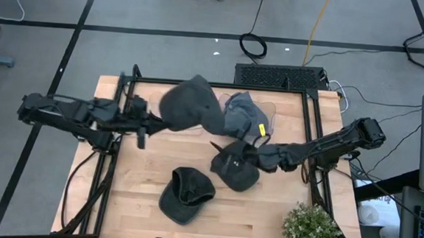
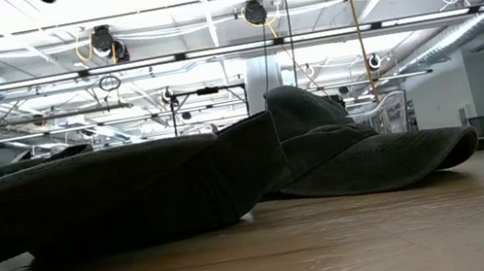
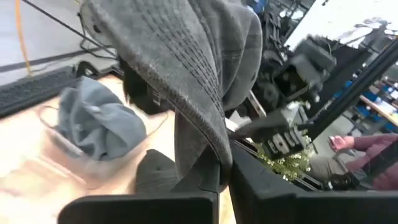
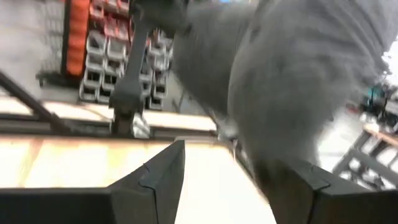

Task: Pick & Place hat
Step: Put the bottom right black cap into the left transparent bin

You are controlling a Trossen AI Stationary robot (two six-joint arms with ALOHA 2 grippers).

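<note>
Left gripper [image 3: 221, 168] clamps ribbed, floppy grey hat [image 1: 189, 103].

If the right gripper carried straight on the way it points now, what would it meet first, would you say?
Most likely the dark grey hat hanging from the left gripper. The right gripper, jaws apart, points across the table toward it, and the right wrist view shows grey fabric just ahead, though depth is unclear.

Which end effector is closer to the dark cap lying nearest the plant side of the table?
Right. The right end effector sits beside the dark cap, fingers apart. The left end effector is across the table, shut on a lifted grey hat.
</note>
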